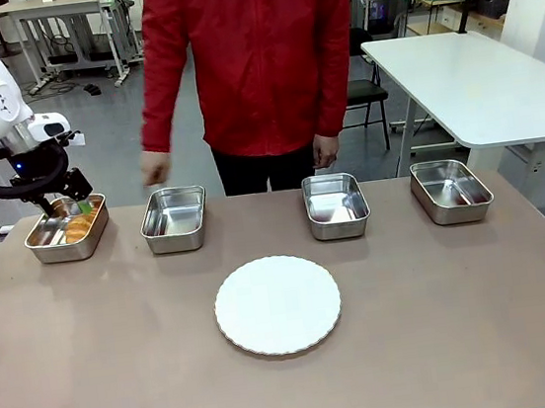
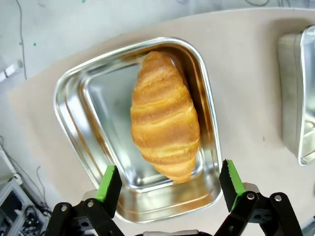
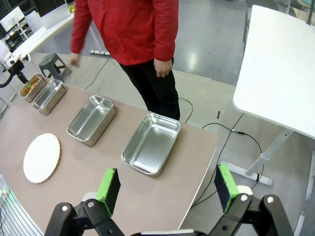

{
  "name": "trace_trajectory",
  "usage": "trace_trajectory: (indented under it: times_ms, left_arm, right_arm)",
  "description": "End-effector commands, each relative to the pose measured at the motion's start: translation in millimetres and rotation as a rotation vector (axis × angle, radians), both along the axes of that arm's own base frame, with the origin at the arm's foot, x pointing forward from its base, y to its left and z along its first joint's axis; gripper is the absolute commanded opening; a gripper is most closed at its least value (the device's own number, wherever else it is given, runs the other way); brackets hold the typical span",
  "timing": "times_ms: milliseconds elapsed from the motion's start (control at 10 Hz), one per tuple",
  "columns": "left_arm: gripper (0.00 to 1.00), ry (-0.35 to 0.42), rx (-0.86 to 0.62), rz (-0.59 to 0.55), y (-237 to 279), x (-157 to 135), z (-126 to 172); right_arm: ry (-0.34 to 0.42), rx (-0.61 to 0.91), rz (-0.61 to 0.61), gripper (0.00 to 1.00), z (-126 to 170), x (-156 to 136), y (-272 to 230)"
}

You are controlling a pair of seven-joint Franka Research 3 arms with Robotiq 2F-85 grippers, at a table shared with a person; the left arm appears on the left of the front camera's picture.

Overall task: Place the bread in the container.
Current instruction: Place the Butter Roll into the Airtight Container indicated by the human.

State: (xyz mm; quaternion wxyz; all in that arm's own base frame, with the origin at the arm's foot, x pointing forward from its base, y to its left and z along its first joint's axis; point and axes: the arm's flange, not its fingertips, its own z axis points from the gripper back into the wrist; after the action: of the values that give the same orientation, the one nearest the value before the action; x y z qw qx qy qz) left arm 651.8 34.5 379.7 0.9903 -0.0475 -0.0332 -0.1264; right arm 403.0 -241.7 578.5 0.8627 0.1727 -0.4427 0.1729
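Bread (image 2: 165,115) lies inside container (image 2: 74,105), desk's ten o'clock corner; we judge placement done. Left pincer (image 2: 170,189) open, empty above; right pincer (image 3: 167,189) open too.

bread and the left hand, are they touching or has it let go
Apart. The left wrist view shows the bread lying in the pan, with the left hand open and both green pads clear of the crust.

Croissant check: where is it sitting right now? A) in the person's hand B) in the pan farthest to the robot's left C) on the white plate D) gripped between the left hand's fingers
B: the croissant lies inside the pan farthest to the robot's left, with the left hand open above it.
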Motion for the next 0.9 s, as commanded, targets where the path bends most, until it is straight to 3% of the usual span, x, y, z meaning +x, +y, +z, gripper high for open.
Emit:
trace_trajectory:
  times_ms: [0, 400, 800]
  left_arm:
    - [1.00, -0.077, 0.009, 0.041, 0, -21, 33]
    - [1.00, -0.179, 0.026, 0.015, -25, -79, 81]
    - [1.00, -0.310, 0.025, 0.001, -42, -172, 109]
  right_arm:
    - [-0.003, -0.005, 0.001, 1.00, 2, 0, 0]
    - [-0.003, -0.005, 0.001, 1.00, 2, 0, 0]
    - [-0.003, -0.005, 0.001, 1.00, 2, 0, 0]
